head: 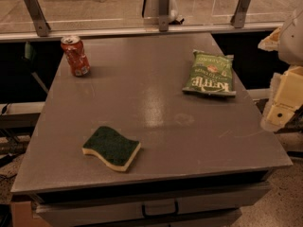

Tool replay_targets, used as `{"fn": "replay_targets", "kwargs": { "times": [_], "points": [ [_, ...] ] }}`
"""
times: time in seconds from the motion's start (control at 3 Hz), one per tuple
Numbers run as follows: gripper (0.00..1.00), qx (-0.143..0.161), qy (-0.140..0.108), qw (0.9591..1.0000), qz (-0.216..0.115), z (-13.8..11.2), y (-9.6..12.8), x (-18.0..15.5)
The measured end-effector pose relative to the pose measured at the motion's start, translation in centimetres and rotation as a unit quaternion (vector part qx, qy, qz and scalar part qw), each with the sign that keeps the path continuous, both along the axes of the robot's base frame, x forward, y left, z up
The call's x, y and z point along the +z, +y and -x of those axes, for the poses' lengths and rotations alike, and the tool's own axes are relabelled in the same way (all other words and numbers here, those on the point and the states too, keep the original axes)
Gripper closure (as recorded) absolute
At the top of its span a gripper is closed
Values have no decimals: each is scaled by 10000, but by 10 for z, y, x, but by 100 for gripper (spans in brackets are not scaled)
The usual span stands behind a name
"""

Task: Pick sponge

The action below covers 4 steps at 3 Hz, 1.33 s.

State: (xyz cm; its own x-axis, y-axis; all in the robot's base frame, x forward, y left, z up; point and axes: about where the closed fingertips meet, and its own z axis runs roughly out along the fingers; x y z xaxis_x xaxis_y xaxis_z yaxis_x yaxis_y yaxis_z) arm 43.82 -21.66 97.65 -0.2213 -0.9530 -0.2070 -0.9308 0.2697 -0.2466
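Observation:
The sponge (112,147) lies flat on the grey table (156,103) near its front left. It has a dark green top over a pale yellow foam layer and wavy edges. My gripper (280,109) is a pale yellow piece at the right edge of the camera view, beyond the table's right side. It is far to the right of the sponge and touches nothing.
A red soda can (75,56) stands upright at the back left corner. A green chip bag (209,73) lies flat at the back right. A metal railing with glass (161,22) runs behind the table. Drawers (156,207) sit under the front edge.

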Motion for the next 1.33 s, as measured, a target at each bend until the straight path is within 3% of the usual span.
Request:
{"fn": "replay_targets", "kwargs": {
  "times": [0.33,0.67,1.0,1.33],
  "points": [
    [0,0,-1,10000,0,0,0,0],
    [0,91,112,9990,-423,-1,34,-18],
    [0,366,308,9938,-1008,-4,99,-46],
    [0,647,503,9843,-1565,-6,167,-59]
  ]
}}
